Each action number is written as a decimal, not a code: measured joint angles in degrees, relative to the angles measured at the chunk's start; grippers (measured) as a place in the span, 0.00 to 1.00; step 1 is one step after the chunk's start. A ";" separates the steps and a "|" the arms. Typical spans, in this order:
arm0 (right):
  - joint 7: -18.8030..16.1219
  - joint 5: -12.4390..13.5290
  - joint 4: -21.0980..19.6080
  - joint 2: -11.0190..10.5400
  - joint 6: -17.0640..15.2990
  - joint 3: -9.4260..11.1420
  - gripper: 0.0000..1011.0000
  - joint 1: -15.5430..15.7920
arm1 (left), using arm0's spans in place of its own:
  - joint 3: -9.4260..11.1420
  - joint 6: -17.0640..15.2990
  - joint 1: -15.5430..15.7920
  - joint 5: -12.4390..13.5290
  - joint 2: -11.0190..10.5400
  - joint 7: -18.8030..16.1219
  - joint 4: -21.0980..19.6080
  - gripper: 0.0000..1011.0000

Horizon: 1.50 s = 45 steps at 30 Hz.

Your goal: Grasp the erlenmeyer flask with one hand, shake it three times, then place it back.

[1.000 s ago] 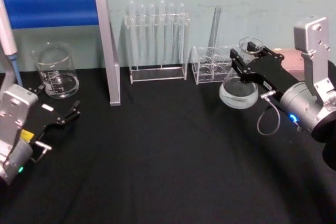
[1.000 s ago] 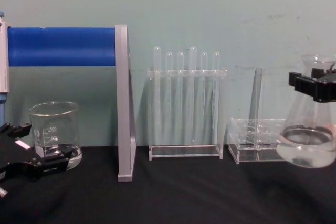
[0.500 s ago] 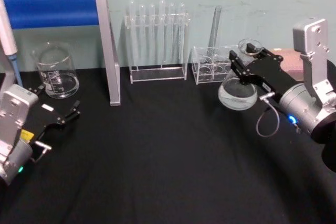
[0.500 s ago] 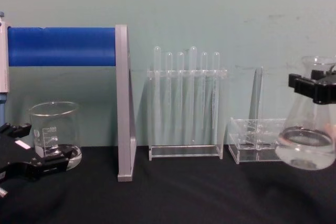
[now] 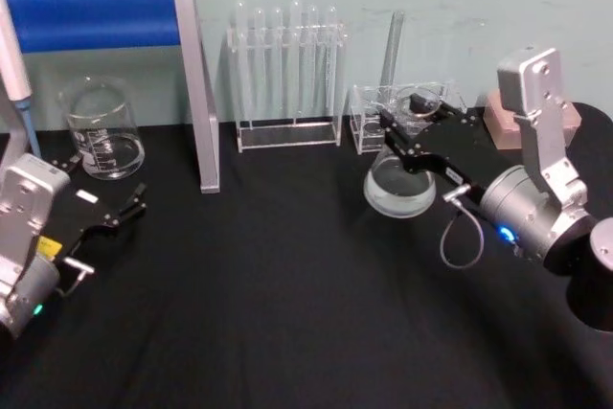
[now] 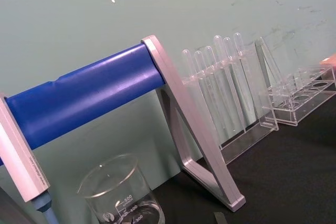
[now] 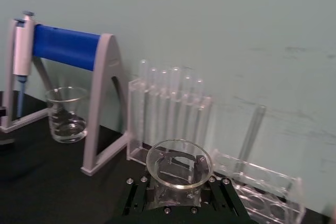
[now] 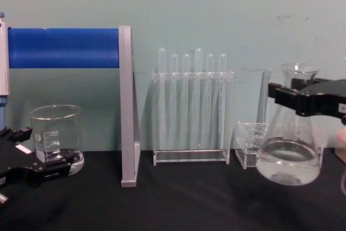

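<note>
The erlenmeyer flask (image 5: 395,189) is clear glass with a little clear liquid in its wide base. It hangs slightly tilted just above the black table, in front of the small clear rack. My right gripper (image 5: 410,131), the hand, is shut on its neck below the flared rim. The chest view shows the flask (image 8: 287,160) with the black jaws of the right gripper (image 8: 296,100) clamped across its neck. In the right wrist view the flask's rim (image 7: 178,157) sits between the jaws. My left gripper (image 5: 103,206) rests open at the table's left, near the beaker.
A glass beaker (image 5: 101,131) stands at the back left under a blue-barred pipette stand (image 5: 96,16). A test-tube rack (image 5: 287,74) and a small clear rack (image 5: 378,122) line the back wall. A tan block (image 5: 565,122) lies behind the right arm.
My right gripper has carried the flask leftward, toward the table's middle, and a little lower. The left arm has not moved.
</note>
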<state>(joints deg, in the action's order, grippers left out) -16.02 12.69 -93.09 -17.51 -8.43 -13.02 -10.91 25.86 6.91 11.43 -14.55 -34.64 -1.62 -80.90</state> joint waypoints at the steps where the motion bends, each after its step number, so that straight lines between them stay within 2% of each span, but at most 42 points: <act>1: -0.15 0.03 -0.15 0.00 -0.01 -0.22 0.45 0.03 | 0.00 0.00 0.00 0.00 0.00 0.00 0.00 0.99; 8: -1.18 0.41 -1.12 0.01 -0.11 -2.20 0.45 0.30 | 0.00 0.00 0.00 0.00 0.00 0.00 0.00 0.99; 17: -1.40 0.88 -1.15 0.04 0.29 -3.30 0.45 0.29 | 0.00 0.00 0.00 0.00 0.00 0.00 0.00 0.99; 33: -2.78 1.16 2.72 0.40 5.68 -5.05 0.45 -0.55 | 0.00 0.00 0.00 0.00 0.00 0.00 0.00 0.99; 45: -4.01 0.36 5.87 0.65 9.19 -6.71 0.45 -0.75 | 0.00 0.00 0.00 0.00 0.00 0.00 0.00 0.99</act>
<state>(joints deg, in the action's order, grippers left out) -20.02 13.04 -87.22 -16.86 0.76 -19.73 -11.66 25.86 6.91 11.43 -14.55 -34.65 -1.62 -80.90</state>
